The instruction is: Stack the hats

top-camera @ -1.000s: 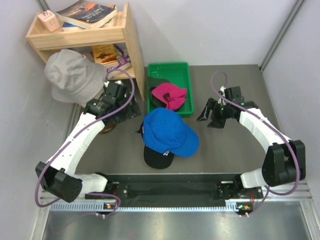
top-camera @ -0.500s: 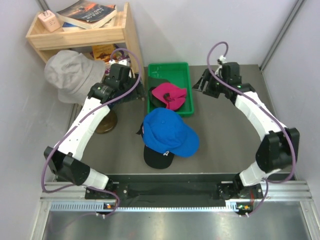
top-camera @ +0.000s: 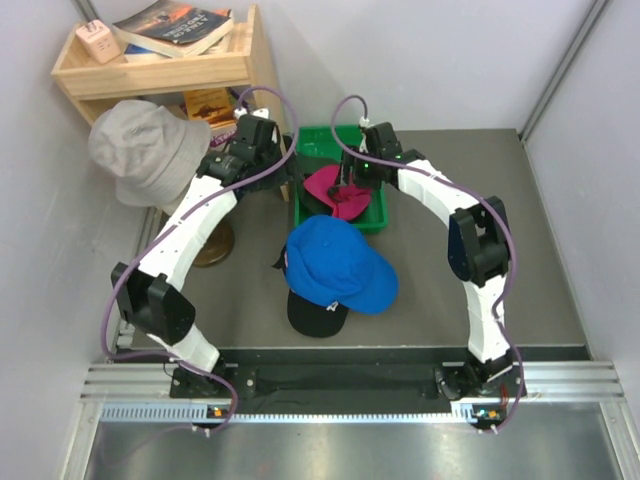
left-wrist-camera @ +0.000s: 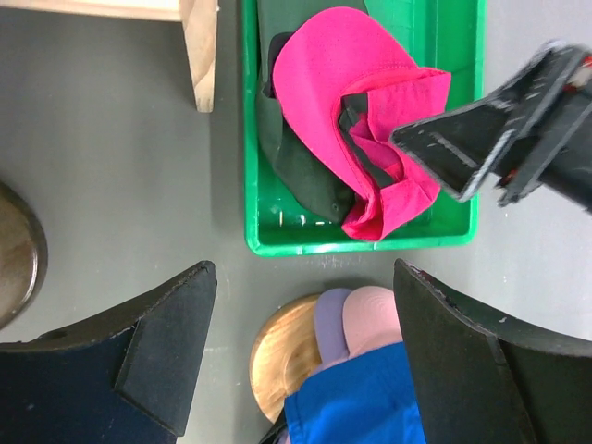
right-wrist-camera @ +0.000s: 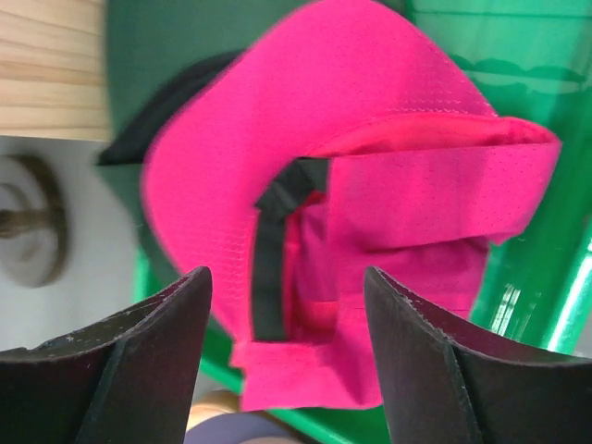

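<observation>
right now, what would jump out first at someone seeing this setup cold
The magenta cap lying in the green tray at the back of the table grabs the eye first, with the right pincer open over it. Next comes the bright blue cap topping a pile in the middle, a black cap showing beneath it. At the far left, a big grey bucket hat sits beside the wooden shelf.

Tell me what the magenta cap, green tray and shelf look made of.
Magenta cap: soft fabric, likely fine mesh; matte, dotted weave, floppy folds. Green tray: probably moulded plastic; glossy, with glints on its floor. Shelf: pale wood, apparently unpainted; grain lines show.
</observation>
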{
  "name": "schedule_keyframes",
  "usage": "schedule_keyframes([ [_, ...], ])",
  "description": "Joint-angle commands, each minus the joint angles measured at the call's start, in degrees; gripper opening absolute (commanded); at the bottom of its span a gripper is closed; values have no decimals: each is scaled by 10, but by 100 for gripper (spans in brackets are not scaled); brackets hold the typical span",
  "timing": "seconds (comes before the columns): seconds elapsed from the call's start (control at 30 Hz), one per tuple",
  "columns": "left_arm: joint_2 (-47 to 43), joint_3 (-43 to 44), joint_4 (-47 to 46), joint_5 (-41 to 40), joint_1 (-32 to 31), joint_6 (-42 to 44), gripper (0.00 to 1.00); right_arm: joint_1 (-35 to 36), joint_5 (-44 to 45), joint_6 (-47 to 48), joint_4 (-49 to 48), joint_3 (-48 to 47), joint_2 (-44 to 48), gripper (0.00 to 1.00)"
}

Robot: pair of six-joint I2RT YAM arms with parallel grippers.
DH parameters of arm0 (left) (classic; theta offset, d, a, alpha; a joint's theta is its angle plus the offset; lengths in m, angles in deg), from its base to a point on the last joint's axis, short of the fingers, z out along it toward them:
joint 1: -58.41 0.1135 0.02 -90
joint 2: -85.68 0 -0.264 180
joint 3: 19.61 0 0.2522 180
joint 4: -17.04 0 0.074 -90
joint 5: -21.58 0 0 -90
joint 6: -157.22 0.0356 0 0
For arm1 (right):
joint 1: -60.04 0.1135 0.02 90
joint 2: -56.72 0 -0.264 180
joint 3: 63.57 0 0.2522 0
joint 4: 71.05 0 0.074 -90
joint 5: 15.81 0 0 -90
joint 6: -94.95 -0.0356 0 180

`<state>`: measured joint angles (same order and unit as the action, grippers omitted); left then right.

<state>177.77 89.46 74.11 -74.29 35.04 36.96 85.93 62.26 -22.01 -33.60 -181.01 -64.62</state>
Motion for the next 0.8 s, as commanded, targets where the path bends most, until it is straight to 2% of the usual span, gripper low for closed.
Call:
schedule_keyframes([
  [0.0, 16, 45, -2, -10, 2, 6, 82, 8, 88, 59, 34, -38, -3, 67],
  [0.27, 66, 96, 25, 1, 3, 0, 82, 9, 116, 132, 51, -18, -5, 68],
  [0.77, 83, 118, 41, -5, 3, -4, 83, -3, 65, 103, 96, -25, -29, 69],
])
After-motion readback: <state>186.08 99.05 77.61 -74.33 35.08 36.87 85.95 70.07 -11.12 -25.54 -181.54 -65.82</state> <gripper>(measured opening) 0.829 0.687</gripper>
